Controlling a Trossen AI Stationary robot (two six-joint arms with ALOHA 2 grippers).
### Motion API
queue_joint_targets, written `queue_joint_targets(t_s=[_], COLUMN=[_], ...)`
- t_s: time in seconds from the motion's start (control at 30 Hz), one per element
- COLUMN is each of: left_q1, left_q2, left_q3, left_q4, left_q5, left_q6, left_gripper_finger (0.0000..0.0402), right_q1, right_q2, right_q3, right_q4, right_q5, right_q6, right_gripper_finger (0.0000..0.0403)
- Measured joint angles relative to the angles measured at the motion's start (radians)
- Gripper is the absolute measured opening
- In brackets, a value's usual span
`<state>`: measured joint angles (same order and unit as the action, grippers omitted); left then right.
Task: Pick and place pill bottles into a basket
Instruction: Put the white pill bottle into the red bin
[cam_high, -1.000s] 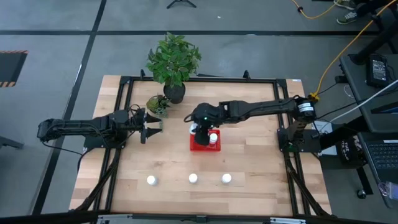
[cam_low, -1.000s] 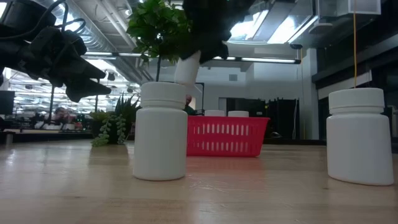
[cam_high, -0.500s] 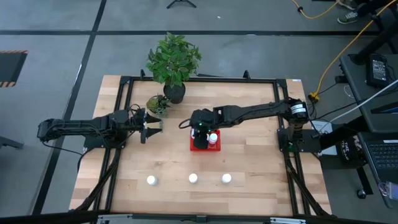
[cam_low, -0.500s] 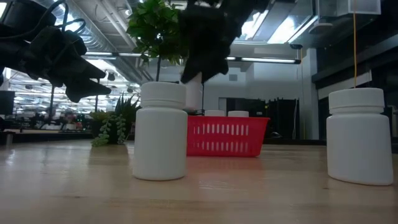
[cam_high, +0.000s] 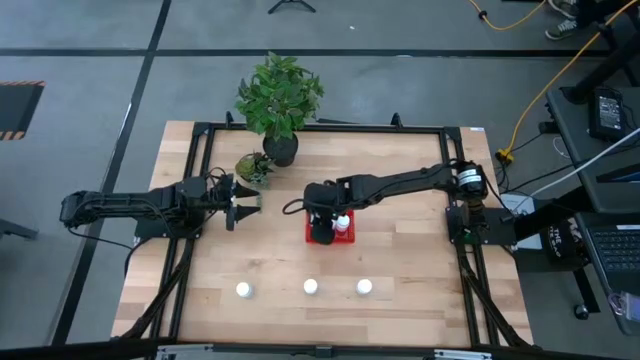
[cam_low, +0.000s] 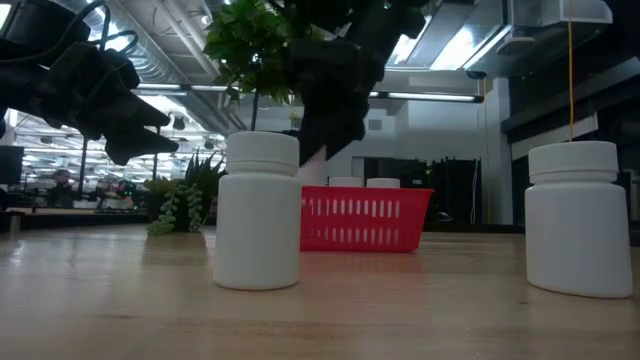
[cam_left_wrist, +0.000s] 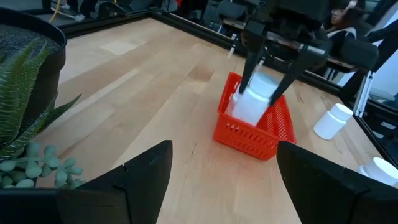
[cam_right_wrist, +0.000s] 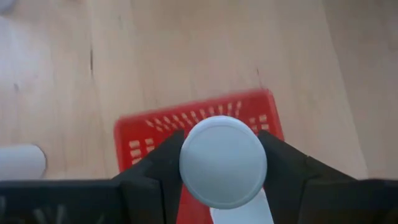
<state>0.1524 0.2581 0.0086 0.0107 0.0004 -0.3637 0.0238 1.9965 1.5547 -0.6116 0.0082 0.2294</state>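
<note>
My right gripper (cam_high: 320, 214) is over the red basket (cam_high: 332, 236) at mid-table, shut on a white pill bottle (cam_left_wrist: 257, 100) whose lower end is down inside the basket (cam_left_wrist: 254, 133). The caps of two other bottles (cam_low: 345, 182) (cam_low: 383, 182) show above the basket's rim (cam_low: 365, 192). Three more bottles stand upright on the table in a row near the front edge (cam_high: 243, 290) (cam_high: 311, 287) (cam_high: 364, 287). My left gripper (cam_high: 252, 204) waits open and empty at the left, beside the small succulent. My right gripper pinches the bottle's upper part at the cap's sides (cam_right_wrist: 186, 163) between its two fingers (cam_left_wrist: 249, 62). The fingers come from above, pointing down. The bottle is tilted, with its lower end inside the basket; I cannot tell if it rests on the bottom.
A leafy plant in a black pot (cam_high: 279, 148) and a small succulent (cam_high: 252, 167) stand at the far side, left of the basket. A black frame (cam_high: 320, 127) runs round the table. Bare wood lies between the basket and the front row of bottles.
My right gripper has gone down and a little toward the table's near edge with the bottle, lowering it from above the basket until its lower end is inside.
</note>
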Motion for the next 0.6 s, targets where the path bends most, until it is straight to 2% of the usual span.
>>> queue_joint_targets(t_s=[0.6], left_q1=[0.0], left_q2=[0.002], left_q3=[0.0], left_q4=[0.005], left_q5=[0.002], left_q6=[-0.014], left_gripper_finger=[0.0281], right_q1=[-0.008], right_q2=[0.09], right_q3=[0.0], right_q4=[0.039], right_q5=[-0.04], right_q6=[0.002], right_gripper_finger=[0.0164])
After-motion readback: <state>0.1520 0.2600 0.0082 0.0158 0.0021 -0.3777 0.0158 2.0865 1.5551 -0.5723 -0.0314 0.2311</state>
